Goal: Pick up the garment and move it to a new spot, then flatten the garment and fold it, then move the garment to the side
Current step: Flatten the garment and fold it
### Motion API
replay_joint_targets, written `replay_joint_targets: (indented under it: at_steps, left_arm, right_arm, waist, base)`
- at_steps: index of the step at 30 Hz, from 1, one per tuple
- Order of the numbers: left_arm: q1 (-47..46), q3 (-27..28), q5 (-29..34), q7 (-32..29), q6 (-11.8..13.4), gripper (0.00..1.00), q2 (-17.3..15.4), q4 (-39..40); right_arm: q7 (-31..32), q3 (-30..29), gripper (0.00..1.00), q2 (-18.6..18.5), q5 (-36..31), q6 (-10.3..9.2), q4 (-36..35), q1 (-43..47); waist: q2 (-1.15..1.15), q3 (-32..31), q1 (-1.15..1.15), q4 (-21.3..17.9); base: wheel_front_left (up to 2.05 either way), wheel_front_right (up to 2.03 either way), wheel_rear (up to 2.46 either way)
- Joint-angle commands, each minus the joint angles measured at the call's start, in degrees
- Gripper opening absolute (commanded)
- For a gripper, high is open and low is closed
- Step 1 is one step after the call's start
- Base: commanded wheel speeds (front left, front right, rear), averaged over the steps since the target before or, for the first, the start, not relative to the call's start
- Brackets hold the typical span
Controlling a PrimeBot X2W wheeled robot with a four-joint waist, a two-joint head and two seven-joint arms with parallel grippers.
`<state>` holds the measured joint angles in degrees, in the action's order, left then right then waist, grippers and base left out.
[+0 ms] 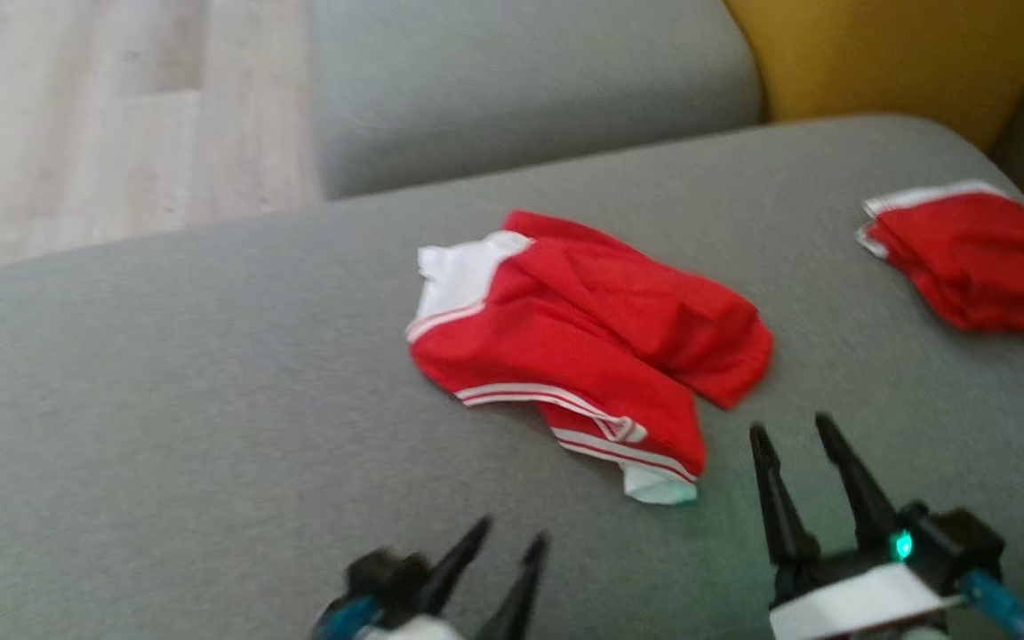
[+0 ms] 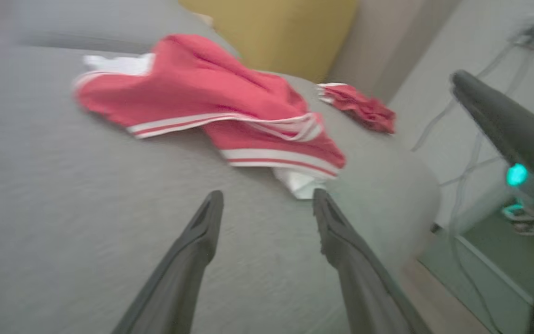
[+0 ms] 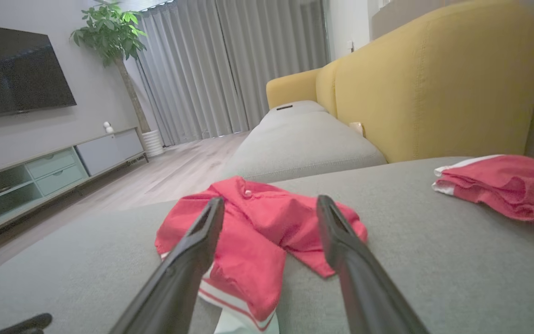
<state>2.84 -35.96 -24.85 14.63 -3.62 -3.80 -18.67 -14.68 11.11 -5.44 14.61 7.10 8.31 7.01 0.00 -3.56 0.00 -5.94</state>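
Note:
A crumpled red garment with white stripes and white trim (image 1: 579,351) lies bunched in the middle of the grey sofa seat (image 1: 165,373). It also shows ahead of the fingers in the left wrist view as the garment (image 2: 211,99), and in the right wrist view as the garment (image 3: 257,232). My left gripper (image 1: 510,536) hangs open just short of its near edge, to the lower left. My right gripper (image 1: 792,431) is open beside the garment's right end, close above the cushion. Neither holds anything.
A second red and white garment (image 1: 979,253) lies folded at the seat's far right. A yellow sofa back (image 1: 885,53) rises behind, another grey cushion (image 1: 521,80) sits beyond, and wood floor (image 1: 76,116) lies at the upper left. A TV cabinet (image 3: 40,176) stands across the room.

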Motion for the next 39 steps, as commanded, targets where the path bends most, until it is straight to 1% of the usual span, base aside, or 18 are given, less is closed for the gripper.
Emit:
replay_joint_targets:
  at_steps: [1,6,10,12,13,14,18,22,24,25,26,27,32,36,39]
  left_arm:
    - [-4.2,-0.1,-1.6,0.4,-0.4,1.0,0.9,1.0]
    - [-13.7,-9.5,-11.4,0.3,-0.5,1.0,0.9,-5.0]
    - [-21.2,-14.5,-19.4,0.3,0.3,1.0,0.9,-7.7]
    - [-23.8,-16.0,-25.2,-0.2,0.5,1.0,0.9,-8.7]
    - [-26.6,-17.6,-30.4,-0.8,1.0,1.0,0.9,-9.7]
    - [-27.9,-18.5,-32.6,-1.0,1.2,1.0,0.9,-10.1]
    - [-32.6,-21.7,-39.0,-1.0,2.3,1.0,0.9,-12.0]
    - [-35.9,-23.1,-43.3,-0.3,4.5,1.0,0.9,-14.1]
    - [-36.4,-23.5,-44.5,-0.3,4.8,1.0,0.9,-14.6]
    - [-36.8,-23.8,-45.6,-0.2,5.1,0.71,0.9,-15.1]
    - [-37.4,-23.8,-46.4,-0.1,5.5,0.0,0.9,-15.6]
    - [-37.9,-24.2,-47.1,0.0,5.4,0.0,0.9,-16.0]
    - [-40.0,-24.7,-49.5,0.3,2.7,0.0,0.9,-15.1]
    - [-43.8,-22.8,-49.3,0.3,1.1,0.0,0.9,-11.1]
    - [-49.2,-21.0,-49.4,0.4,0.7,0.0,0.9,-8.8]
  right_arm:
    - [-0.3,1.4,1.0,-0.9,0.1,0.39,-2.5,-3.6]
    - [-0.3,1.9,1.0,-1.2,0.0,0.39,-4.3,-5.9]
    - [-0.3,1.4,1.0,-0.9,-0.1,0.39,-5.3,-8.0]
    - [-0.3,1.3,1.0,-0.7,-0.1,0.39,-5.8,-8.8]
    - [-0.3,1.3,1.0,-0.5,-0.1,0.39,-6.1,-9.4]
    - [-0.3,1.3,1.0,-0.4,-0.1,0.39,-6.3,-9.7]
    - [-0.3,1.2,1.0,0.1,-0.3,0.39,-6.8,-10.6]
    - [-0.3,1.3,1.0,0.4,-0.4,0.39,-7.1,-11.4]
    - [-0.3,1.4,1.0,0.5,-0.4,0.39,-7.2,-11.6]
    - [-0.3,1.6,1.0,0.6,-0.4,0.39,-7.2,-11.8]
    - [-0.3,1.8,1.0,0.6,-0.4,0.39,-7.2,-11.9]
    - [-0.3,1.9,1.0,0.6,-0.3,0.39,-7.2,-12.0]
    - [-0.3,1.9,1.0,0.7,-0.3,0.39,-6.8,-12.0]
    - [-0.3,1.7,1.0,0.9,-0.4,0.39,-6.9,-11.4]
    - [-0.3,1.8,1.0,1.1,-0.7,0.39,-7.1,-10.8]
  waist:
    - [0.0,3.0,0.0,-3.1]
    - [0.0,7.7,0.0,-7.6]
    - [0.0,11.2,0.0,-10.3]
    - [0.0,12.6,0.0,-11.3]
    - [0.0,13.6,0.0,-12.2]
    - [0.0,14.0,0.0,-12.5]
    - [0.0,15.5,0.0,-13.1]
    - [0.0,16.5,0.0,-13.0]
    - [0.0,16.6,0.0,-12.9]
    - [0.0,16.6,0.0,-12.8]
    - [0.0,16.6,0.0,-12.6]
    - [0.0,16.4,0.0,-12.5]
    - [0.0,14.2,0.0,-11.9]
    - [0.0,11.5,0.0,-12.1]
    - [0.0,9.4,0.0,-12.7]
  base:
    - [0.0,0.0,0.0]
    - [0.0,0.0,0.0]
    - [0.0,0.0,0.0]
    - [0.0,0.0,0.0]
    - [0.0,0.0,0.0]
    - [0.0,0.0,0.0]
    - [0.0,0.0,0.0]
    - [0.0,0.0,0.0]
    - [0.0,0.0,0.0]
    - [0.0,0.0,0.0]
    - [0.0,0.0,0.0]
    - [0.0,0.0,0.0]
    - [0.0,0.0,0.0]
    - [0.0,0.0,0.0]
    - [0.0,0.0,0.0]
